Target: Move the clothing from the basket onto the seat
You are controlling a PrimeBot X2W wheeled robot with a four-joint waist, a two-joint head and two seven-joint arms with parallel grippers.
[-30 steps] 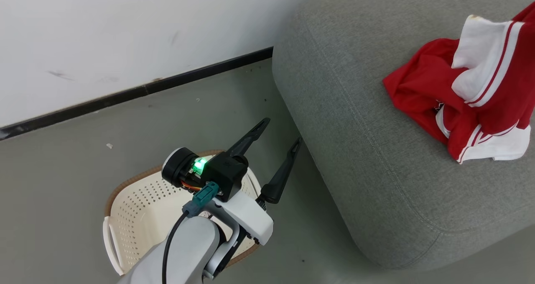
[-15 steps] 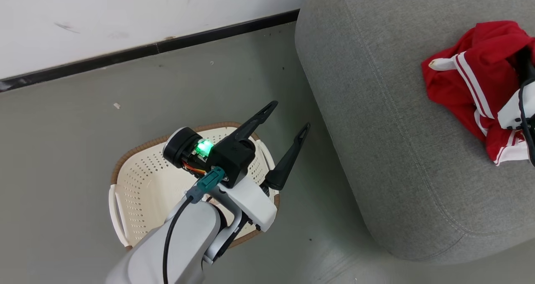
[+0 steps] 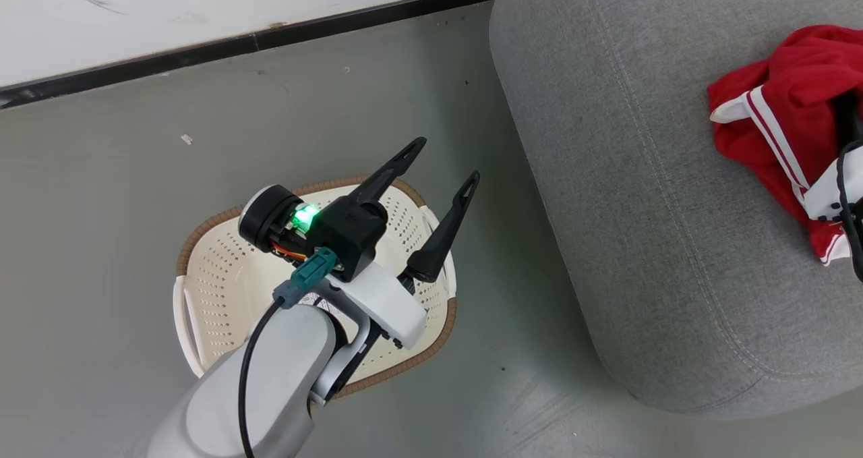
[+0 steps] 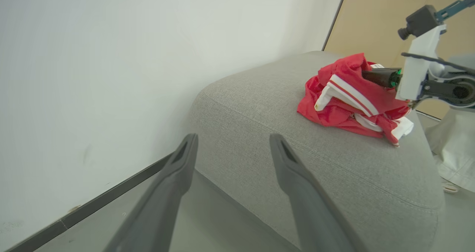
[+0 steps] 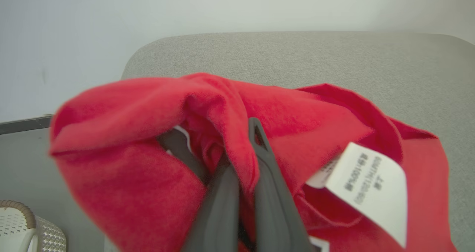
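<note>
The clothing (image 3: 775,117), a red heap with white striped trim, lies on the right part of the grey seat (image 3: 640,208). My right gripper (image 5: 217,131) is shut on the clothing (image 5: 130,177), with a red fold pinched between its dark fingers and a white label beside them. The left wrist view shows that gripper (image 4: 382,77) buried in the clothing (image 4: 345,96) on the seat (image 4: 334,166). My left gripper (image 3: 445,161) hangs open over the cream basket (image 3: 202,276) on the floor, left of the seat. Bare perforated plastic shows inside the basket. The left fingers (image 4: 233,137) hold nothing.
A white wall with a dark baseboard (image 3: 202,46) runs behind the grey floor. A beige panel (image 4: 371,22) stands beyond the seat. A pale draped shape (image 4: 454,148) is on the floor at the seat's far end. The basket's corner (image 5: 22,222) shows at lower left.
The head camera has shifted. The clothing, held up with a white panel high a second ago, now sits lower as a heap on the seat. My left gripper stays open over the basket.
</note>
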